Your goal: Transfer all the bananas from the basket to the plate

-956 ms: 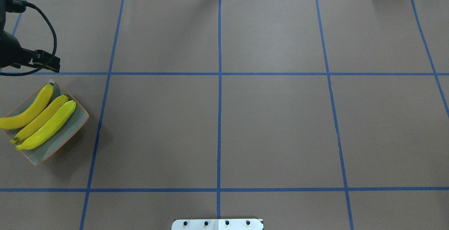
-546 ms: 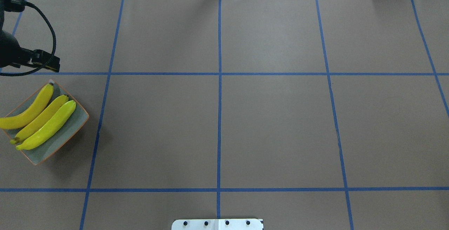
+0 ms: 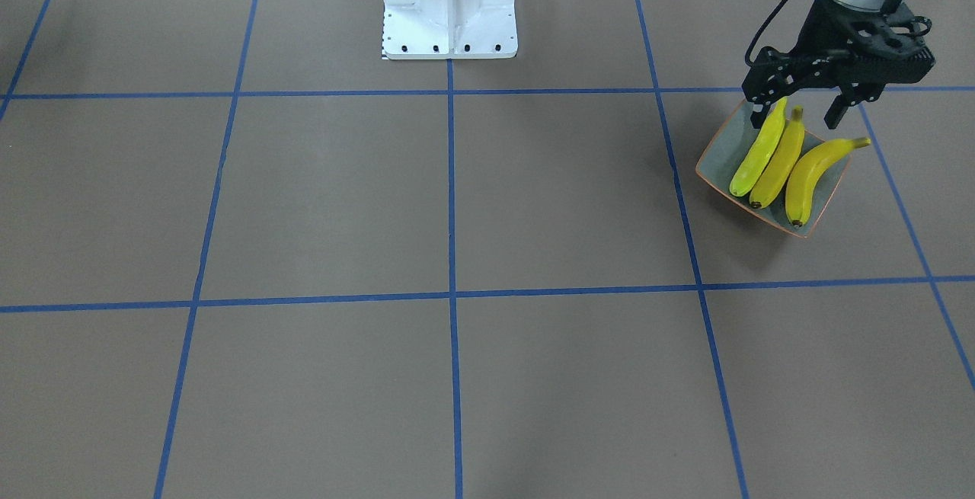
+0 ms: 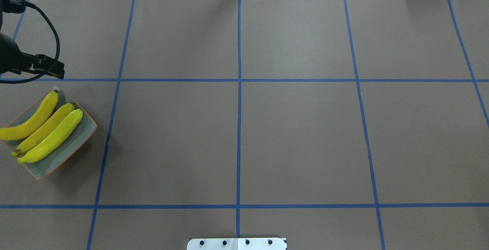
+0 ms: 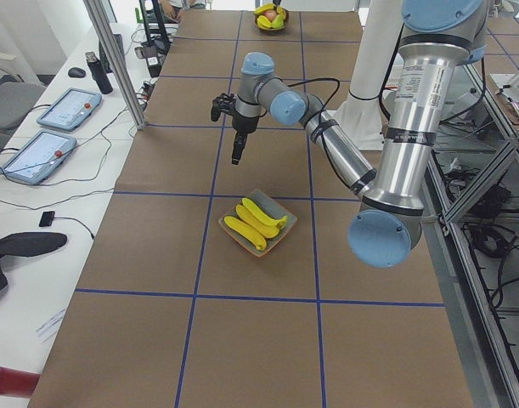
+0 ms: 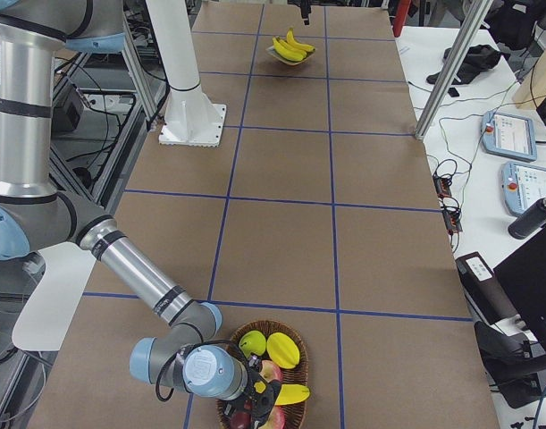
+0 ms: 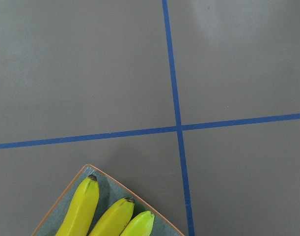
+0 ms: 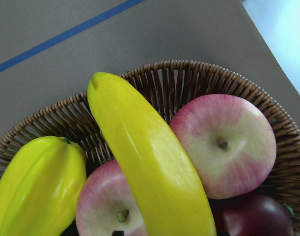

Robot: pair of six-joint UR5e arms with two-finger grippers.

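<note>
Three bananas [image 3: 778, 158] plated, one waiting in the wicker basket [image 8: 189, 78]!
The left gripper [image 3: 796, 113] hangs above the plate [image 3: 720, 156], fingers spread wide and empty; the fruit there lies side by side on the diagonal, so the length fits. The last banana [image 8: 150, 167] rests atop the apples [image 8: 223, 142], easy to reach. The right gripper [image 6: 264, 398] is poised right over it, though whether it's open I can't tell.

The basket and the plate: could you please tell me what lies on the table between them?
The stretch is bare: in the exterior right view, only brown table cover crossed by blue tape lines separates the basket from the plate.
</note>
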